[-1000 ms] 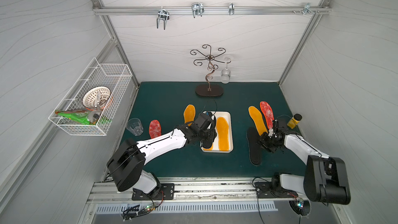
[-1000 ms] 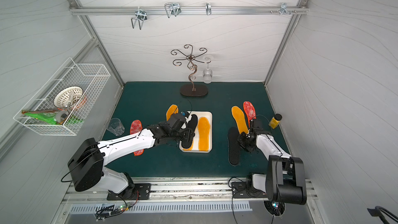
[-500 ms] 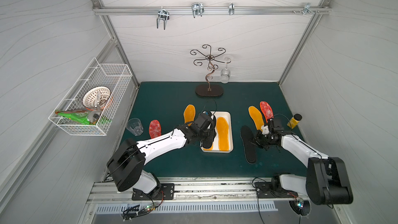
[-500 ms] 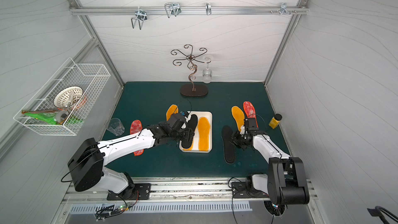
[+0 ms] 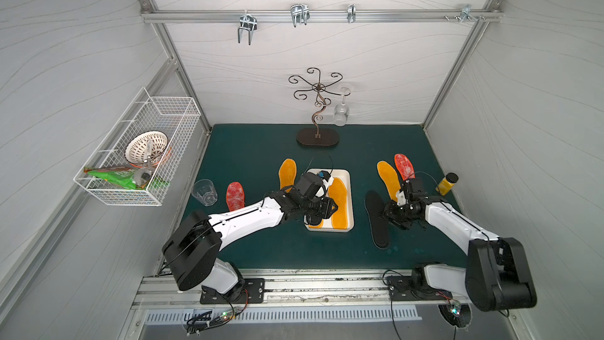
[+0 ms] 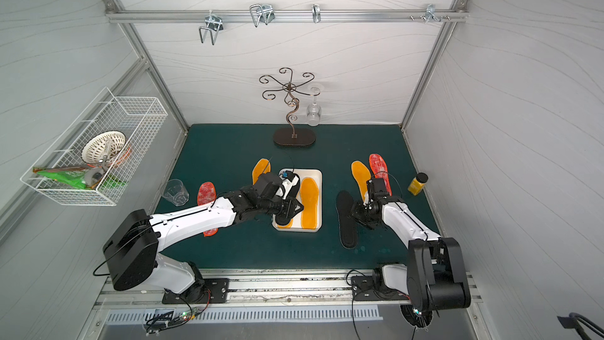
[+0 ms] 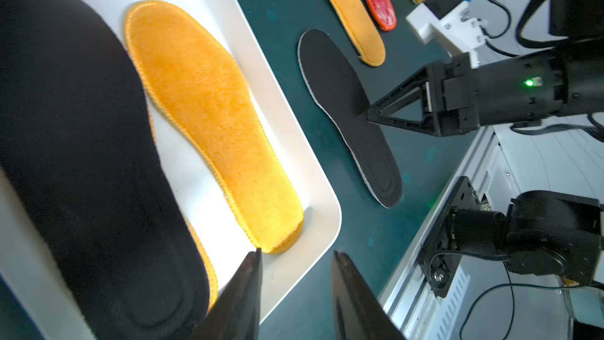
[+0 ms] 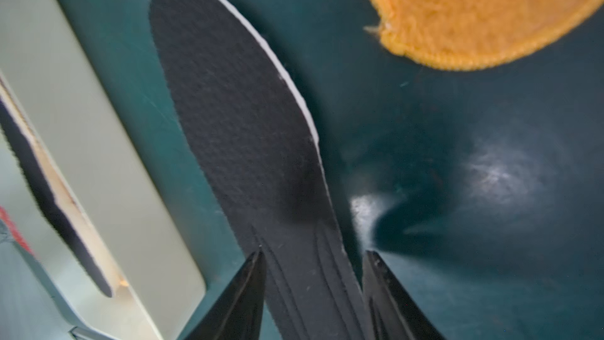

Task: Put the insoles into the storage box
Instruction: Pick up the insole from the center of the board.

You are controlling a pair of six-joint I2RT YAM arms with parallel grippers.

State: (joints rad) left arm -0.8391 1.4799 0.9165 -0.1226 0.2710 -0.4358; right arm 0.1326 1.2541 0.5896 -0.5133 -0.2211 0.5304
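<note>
The white storage box (image 5: 340,171) holds an orange insole (image 5: 339,202) and a black insole (image 7: 81,158) lying over another orange one. My left gripper (image 5: 322,215) hovers open over the box's near corner (image 7: 327,224), nothing between its fingers. A second black insole (image 5: 377,219) lies flat on the mat right of the box. My right gripper (image 5: 387,215) is low over its middle edge, jaws apart and straddling that edge (image 8: 313,251). On the mat lie more insoles: an orange one (image 5: 387,178) beside a red one (image 5: 404,166), another orange (image 5: 287,173) and another red (image 5: 235,196).
A yellow bottle (image 5: 446,184) stands at the right edge of the mat, close to my right arm. A clear glass (image 5: 204,192) sits far left. A metal stand (image 5: 317,137) with a hanging wine glass is at the back. A wire basket (image 5: 137,152) hangs on the left wall.
My right gripper slid the black insole left toward the box, then its jaws widened and the insole now lies flat. The left arm has barely moved.
</note>
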